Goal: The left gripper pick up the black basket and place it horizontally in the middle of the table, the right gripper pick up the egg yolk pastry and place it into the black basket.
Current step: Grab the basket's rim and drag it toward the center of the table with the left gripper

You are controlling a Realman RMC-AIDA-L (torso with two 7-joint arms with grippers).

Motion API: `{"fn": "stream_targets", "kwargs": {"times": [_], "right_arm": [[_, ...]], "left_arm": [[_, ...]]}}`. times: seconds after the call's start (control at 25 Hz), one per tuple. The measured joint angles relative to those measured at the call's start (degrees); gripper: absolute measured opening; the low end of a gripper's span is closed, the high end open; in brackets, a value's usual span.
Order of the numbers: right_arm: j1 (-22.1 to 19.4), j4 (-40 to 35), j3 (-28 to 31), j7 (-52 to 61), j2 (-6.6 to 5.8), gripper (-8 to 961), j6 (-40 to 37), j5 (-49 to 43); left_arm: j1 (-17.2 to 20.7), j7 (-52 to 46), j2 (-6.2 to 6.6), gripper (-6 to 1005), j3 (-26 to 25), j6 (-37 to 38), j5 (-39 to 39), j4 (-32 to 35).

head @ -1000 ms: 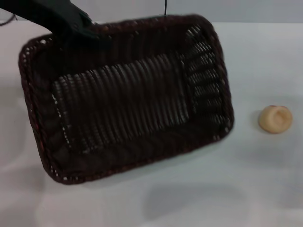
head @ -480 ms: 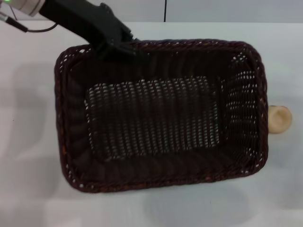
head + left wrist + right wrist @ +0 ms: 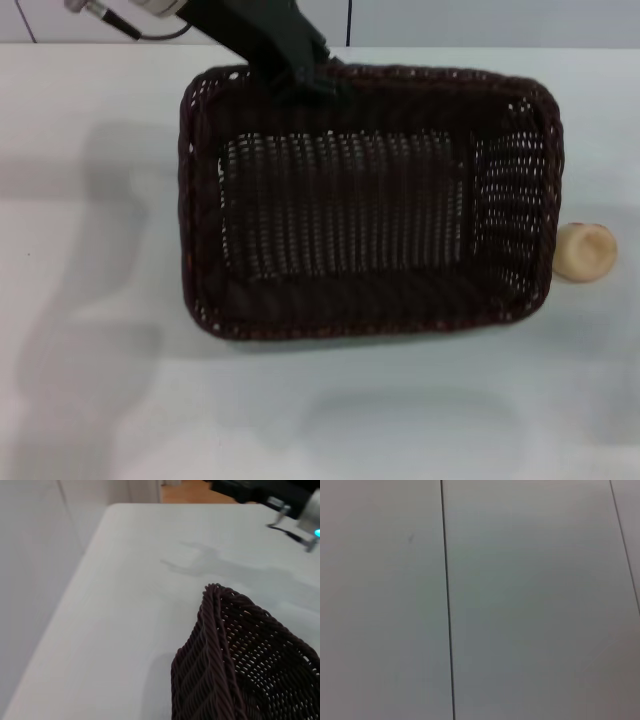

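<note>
The black basket (image 3: pixel 362 318) is held lengthwise above the middle of the white table (image 3: pixel 90 300), open side up. My left gripper (image 3: pixel 300 76) is shut on the basket's far rim near its left corner. A corner of the basket also shows in the left wrist view (image 3: pixel 220 645). The egg yolk pastry (image 3: pixel 584 251) sits on the table just right of the basket, close to its right end but apart from it. My right gripper (image 3: pixel 240 487) shows only far off in the left wrist view, as a black tip with a thin cable. It does not show in the head view.
The table's far edge meets a pale wall (image 3: pixel 480 20) just behind the basket. A side edge of the table (image 3: pixel 65 595) runs next to a grey wall. The right wrist view shows only a pale panelled surface (image 3: pixel 520 605).
The basket, held by my left gripper, has swung from a tilt to hang straight across the table. It has moved right and away from the camera. The pastry has not moved.
</note>
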Motion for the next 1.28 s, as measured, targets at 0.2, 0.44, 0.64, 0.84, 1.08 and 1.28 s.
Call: {"fn": "stream_targets", "kwargs": {"times": [0.2,0.44,0.64,0.84,1.08,1.28], "right_arm": [[-0.2,-0.2,-0.1,0.0,0.0,822,0.0,0.0],[-0.3,-0.4,-0.1,0.0,0.0,822,0.0,-0.1],[-0.5,-0.4,0.0,-0.2,-0.05,822,0.0,-0.2],[-0.8,-0.4,-0.1,-0.4,-0.08,822,-0.4,-0.4],[-1.0,-0.2,-0.4,-0.5,-0.09,821,-1.4,-0.5],[-1.1,-0.1,-0.5,-0.5,-0.09,821,-1.4,-0.6]], "left_arm": [[-1.2,0.8,0.93,241,-0.1,3.8,0.2,2.4],[-1.4,1.0,1.49,245,-0.2,6.1,0.1,1.8],[-0.6,1.4,1.67,248,-1.1,7.8,-0.1,1.5],[0.5,2.3,0.72,252,-1.6,9.8,-0.1,1.5],[1.9,3.2,-0.61,256,-1.6,10.8,-0.2,0.5],[2.1,3.1,-1.14,259,-1.7,11.2,-0.2,0.4]]}}
